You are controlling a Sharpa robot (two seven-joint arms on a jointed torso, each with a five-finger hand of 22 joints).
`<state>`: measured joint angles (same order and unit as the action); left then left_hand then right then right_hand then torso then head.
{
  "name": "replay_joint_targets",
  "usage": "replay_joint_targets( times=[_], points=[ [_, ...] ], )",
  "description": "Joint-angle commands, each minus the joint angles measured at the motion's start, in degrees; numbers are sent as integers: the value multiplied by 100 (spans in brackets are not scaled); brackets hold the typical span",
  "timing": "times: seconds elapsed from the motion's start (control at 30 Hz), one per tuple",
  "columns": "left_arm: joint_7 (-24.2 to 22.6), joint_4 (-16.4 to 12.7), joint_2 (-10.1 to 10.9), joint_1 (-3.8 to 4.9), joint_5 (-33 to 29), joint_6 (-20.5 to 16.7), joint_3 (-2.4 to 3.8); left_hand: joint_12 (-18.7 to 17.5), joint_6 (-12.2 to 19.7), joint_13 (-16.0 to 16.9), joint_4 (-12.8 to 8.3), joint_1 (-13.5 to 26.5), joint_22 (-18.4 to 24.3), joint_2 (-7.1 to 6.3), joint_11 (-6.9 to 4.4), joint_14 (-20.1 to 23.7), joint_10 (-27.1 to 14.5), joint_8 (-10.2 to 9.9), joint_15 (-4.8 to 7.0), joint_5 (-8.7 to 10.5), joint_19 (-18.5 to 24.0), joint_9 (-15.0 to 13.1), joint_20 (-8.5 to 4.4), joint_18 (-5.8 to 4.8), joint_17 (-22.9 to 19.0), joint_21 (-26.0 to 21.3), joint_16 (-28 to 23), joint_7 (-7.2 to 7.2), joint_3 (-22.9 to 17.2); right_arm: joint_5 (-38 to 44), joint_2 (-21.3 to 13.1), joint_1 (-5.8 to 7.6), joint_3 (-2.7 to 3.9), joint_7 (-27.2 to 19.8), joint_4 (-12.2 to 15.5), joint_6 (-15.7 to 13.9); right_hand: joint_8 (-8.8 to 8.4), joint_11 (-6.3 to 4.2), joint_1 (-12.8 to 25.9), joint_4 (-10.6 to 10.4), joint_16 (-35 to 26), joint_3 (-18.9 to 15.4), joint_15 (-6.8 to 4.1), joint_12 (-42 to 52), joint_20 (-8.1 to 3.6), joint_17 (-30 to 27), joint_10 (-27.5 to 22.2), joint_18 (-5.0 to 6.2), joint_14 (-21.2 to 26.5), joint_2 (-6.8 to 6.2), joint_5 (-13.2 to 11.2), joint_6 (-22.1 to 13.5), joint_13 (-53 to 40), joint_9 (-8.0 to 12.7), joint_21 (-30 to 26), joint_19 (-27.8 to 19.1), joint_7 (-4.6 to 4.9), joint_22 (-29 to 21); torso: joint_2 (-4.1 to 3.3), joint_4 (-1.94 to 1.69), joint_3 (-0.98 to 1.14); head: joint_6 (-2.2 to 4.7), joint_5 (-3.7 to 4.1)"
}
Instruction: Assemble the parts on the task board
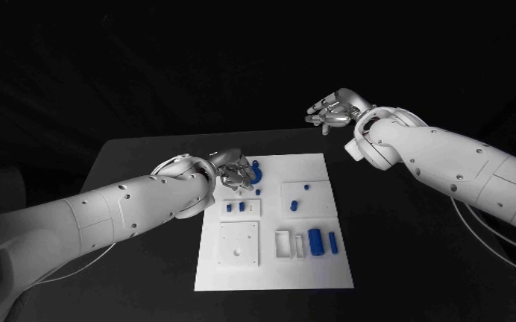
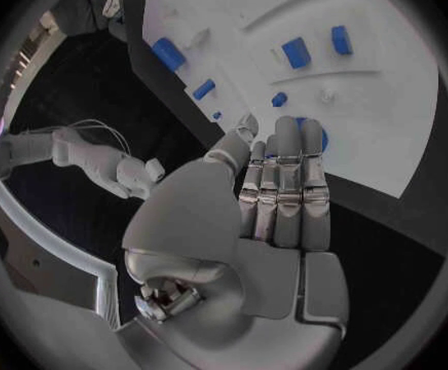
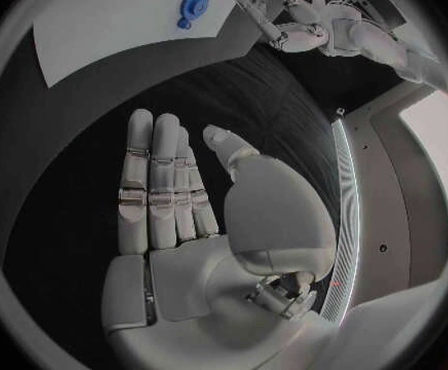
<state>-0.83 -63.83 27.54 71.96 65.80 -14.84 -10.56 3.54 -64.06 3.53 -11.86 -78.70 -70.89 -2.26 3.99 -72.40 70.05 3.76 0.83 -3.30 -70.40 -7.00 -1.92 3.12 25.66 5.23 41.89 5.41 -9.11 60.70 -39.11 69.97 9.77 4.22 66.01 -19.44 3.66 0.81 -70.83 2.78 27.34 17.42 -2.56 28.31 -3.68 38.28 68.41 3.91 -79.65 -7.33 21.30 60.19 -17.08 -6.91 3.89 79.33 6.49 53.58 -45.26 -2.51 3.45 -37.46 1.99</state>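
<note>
While both flat, empty hands are hovering, the left hand (image 1: 235, 171) should be lowering squarely onto the blue ring (image 1: 253, 175) at the frame's centre

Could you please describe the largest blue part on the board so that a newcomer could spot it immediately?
Find the white task board mid-table, then its near right corner. There a blue cylinder lies beside a slimmer blue rod; it is the thickest, darkest blue piece.
</note>
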Motion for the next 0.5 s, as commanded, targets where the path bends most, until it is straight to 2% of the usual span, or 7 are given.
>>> replay_joint_targets(
  times=[0.03,0.07,0.13,0.2,0.27,0.4,0.5],
  points=[
    [-270,97,-129,5,1002,136,-47,-10,9,-9,2,-88,-179,-35,3,73,-26,-12,8,-36,-65,111,-25,109,204,70,346,19,37,-28,9,-2,3,-131,26,-53,-6,0,-51,42,-38,6,-8,-9,-12,12,5,13,-32,8,28,20,14,8,26,44,6,-30,-3,9,7,4,9],
    [-280,137,-177,5,1099,139,-72,-15,57,-10,-14,-106,-211,-36,28,91,-114,-22,3,-73,-55,140,-20,115,185,72,325,30,17,-29,11,-2,3,-132,32,-57,-6,0,-51,42,-38,6,-8,-9,-12,12,5,13,-32,8,28,20,14,8,26,44,6,-30,-8,13,11,9,4],
    [-293,221,-269,5,1263,144,-130,-13,97,-9,-24,-104,-267,-49,42,92,-187,-15,0,-77,-33,198,-10,127,145,69,294,30,-8,-30,14,-2,3,-136,42,-64,-6,-1,-51,42,-38,6,-8,-9,-12,12,5,13,-32,8,28,20,14,8,26,44,6,-30,-10,8,4,11,15],
    [-301,300,-345,4,1371,148,-179,-17,131,-11,-17,-89,-294,-87,87,98,-436,-17,-7,-69,-18,245,0,129,94,51,240,23,-8,-30,17,-2,3,-140,53,-69,-5,-2,-52,44,-39,6,-9,-11,-13,18,10,13,-36,6,32,21,21,9,28,48,5,-45,-12,10,5,11,23],
    [-294,373,-406,1,1447,151,-217,-16,162,-11,16,-104,-296,-115,122,102,-610,-16,-25,-63,7,283,24,133,29,8,171,28,5,-31,20,-2,3,-143,67,-73,-5,-3,-52,46,-39,5,-10,-10,-14,24,15,14,-41,5,34,22,26,9,31,56,4,-56,-20,19,12,19,13],
    [-282,481,-478,-6,1515,149,-250,-15,269,-11,152,-220,-254,-162,156,174,-742,-15,-64,-70,98,311,70,129,-212,-139,-149,52,38,-31,18,-2,3,-146,89,-81,-5,-3,-52,46,-39,5,-10,-10,-14,24,15,14,-41,5,34,22,26,9,31,56,4,-56,-38,32,24,34,12],
    [-285,583,-543,-10,1538,124,-262,-16,358,-11,222,-264,-206,-195,149,63,-735,-19,-55,-78,101,315,67,123,-312,-130,-322,41,55,-31,13,-1,3,-151,102,-93,-5,-4,-56,51,-42,14,-12,-13,-17,32,16,14,-44,4,69,26,34,10,34,61,5,-69,-44,30,32,37,6]
  ],
)
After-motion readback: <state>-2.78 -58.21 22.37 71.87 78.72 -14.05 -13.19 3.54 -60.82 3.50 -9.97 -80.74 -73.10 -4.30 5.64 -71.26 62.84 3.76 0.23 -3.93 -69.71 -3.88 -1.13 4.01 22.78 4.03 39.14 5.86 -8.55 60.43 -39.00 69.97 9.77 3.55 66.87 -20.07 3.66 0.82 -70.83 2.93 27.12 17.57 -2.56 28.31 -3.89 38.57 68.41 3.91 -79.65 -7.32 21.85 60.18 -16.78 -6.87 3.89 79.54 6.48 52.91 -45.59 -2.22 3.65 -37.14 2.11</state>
